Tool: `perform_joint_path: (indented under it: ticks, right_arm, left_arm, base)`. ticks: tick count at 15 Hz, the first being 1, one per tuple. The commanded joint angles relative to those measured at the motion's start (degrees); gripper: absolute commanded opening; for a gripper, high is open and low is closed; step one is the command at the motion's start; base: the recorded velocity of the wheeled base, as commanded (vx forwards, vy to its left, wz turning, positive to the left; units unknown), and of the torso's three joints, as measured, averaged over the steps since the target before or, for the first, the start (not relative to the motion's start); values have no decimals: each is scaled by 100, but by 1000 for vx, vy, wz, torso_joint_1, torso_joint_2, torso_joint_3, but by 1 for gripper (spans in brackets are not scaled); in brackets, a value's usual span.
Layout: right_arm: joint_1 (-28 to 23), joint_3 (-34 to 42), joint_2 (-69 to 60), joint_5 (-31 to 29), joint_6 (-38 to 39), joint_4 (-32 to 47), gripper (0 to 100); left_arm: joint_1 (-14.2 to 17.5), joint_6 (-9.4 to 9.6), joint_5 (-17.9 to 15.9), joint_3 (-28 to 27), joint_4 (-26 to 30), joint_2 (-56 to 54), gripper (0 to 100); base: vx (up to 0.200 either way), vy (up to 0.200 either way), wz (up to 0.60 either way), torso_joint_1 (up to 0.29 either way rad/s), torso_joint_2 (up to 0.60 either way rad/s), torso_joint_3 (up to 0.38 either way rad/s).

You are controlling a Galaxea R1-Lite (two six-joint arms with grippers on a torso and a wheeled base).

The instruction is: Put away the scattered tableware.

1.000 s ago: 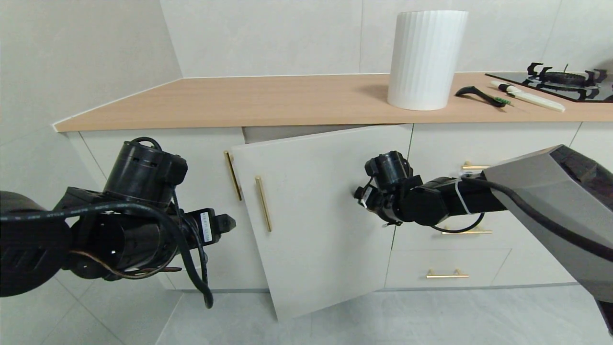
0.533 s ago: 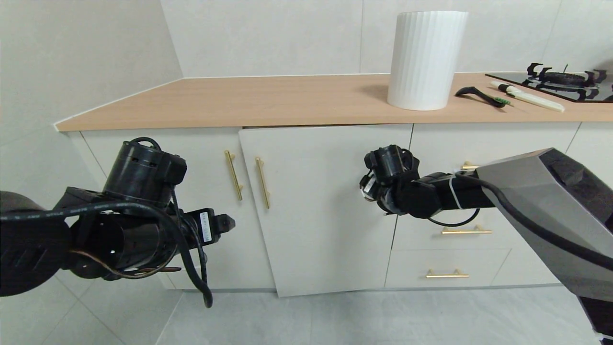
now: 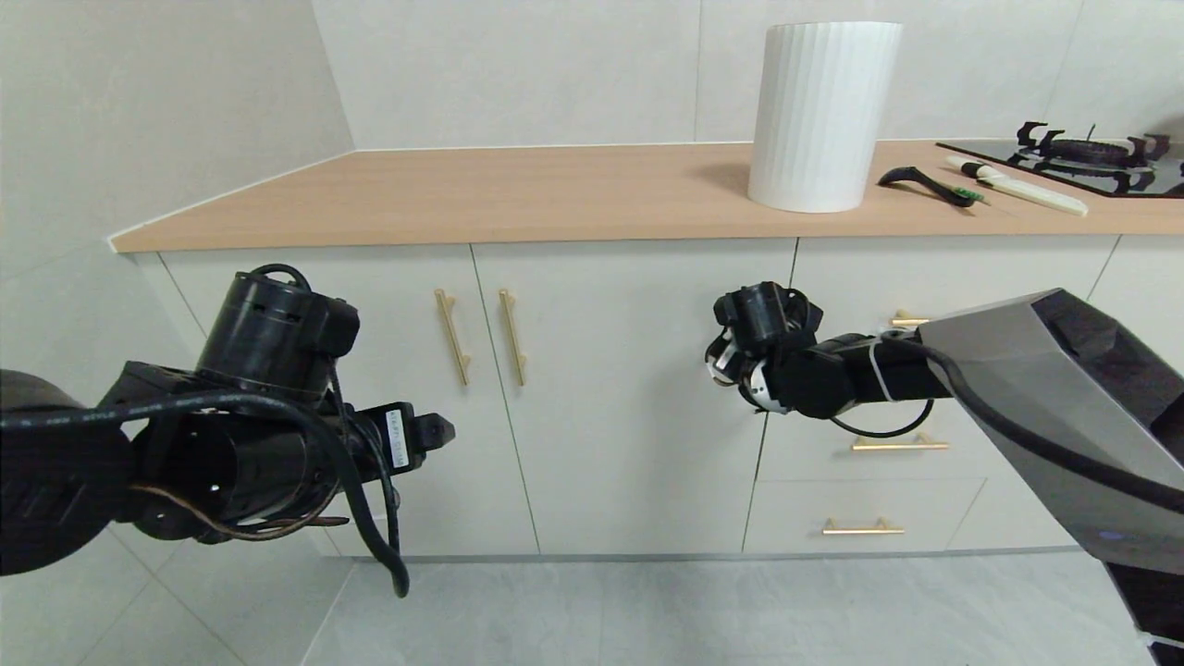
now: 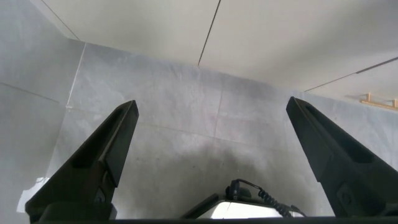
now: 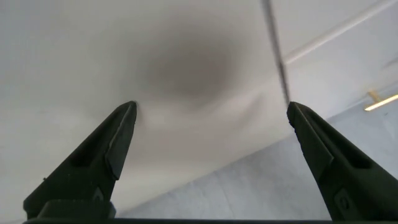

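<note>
Tableware [image 3: 925, 183] lies on counter [image 3: 509, 194], right hand [image 5: 211, 109] at cabinet door [image 3: 629, 398].

Wood-tone countertop [image 3: 481, 194], running along the tiled wall into the left corner. Carries a tall white ribbed container [image 3: 819, 116] standing upright toward the right, just beside it a black curved utensil [image 3: 920, 180] lying flat with a small green bit at its near end, and next to that a long white utensil [image 3: 1022, 190] with a dark band near its far end. Ends at the right in a black glass hob [image 3: 1161, 180] with a burner grate, set into the surface.
</note>
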Motion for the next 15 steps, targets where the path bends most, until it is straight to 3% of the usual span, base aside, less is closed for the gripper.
perform_joint_path:
  ticks: [1,3,6,8,9,10,11,12,14,15]
  right_arm:
    - [94,734,-891,-8,-21,42,100]
    - [85,1621,-2183,-8,-241,42,100]
    - [138,3555,-4450,-201,-672,33,100]
    - [234,5014,-6076,-403,-847,16,100]
    - [208,5629,-7017,-412,-971,24,100]
    - [181,5910,-7518,-412,-1102,33,100]
    - [-38,6490,-8695,-430,-1524,42,100]
    - [-399,6833,-9407,-421,-1876,42,100]
    - [-1277,7571,-10664,-324,-2473,33,100]
    - [-1418,7818,-11235,-17,-2623,51,100]
  left_arm:
    - [1,7,12,8,6,-227,100]
    - [-7,69,12,271,41,-921,100]
    - [-16,368,21,1062,41,-2354,100]
    - [-7,623,74,1827,41,-3593,100]
    - [45,948,118,2205,50,-4428,100]
    - [186,1132,126,2354,58,-4797,100]
    - [766,1519,135,2609,181,-5571,100]
    - [1047,1660,126,2715,392,-6107,100]
    - [1416,1677,91,2847,1095,-7258,100]
    - [1645,1677,-5,2908,1394,-7706,100]
  base:
    - [0,0,0,0,0,0]
    - [0,0,0,0,0,0]
    - [0,0,0,0,0,0]
    - [0,0,0,0,0,0]
    - [0,0,0,0,0,0]
    - [0,0,0,0,0,0]
    - [0,0,0,0,0,0]
    - [0,0,0,0,0,0]
    - [0,0,0,0,0,0]
    - [0,0,0,0,0,0]
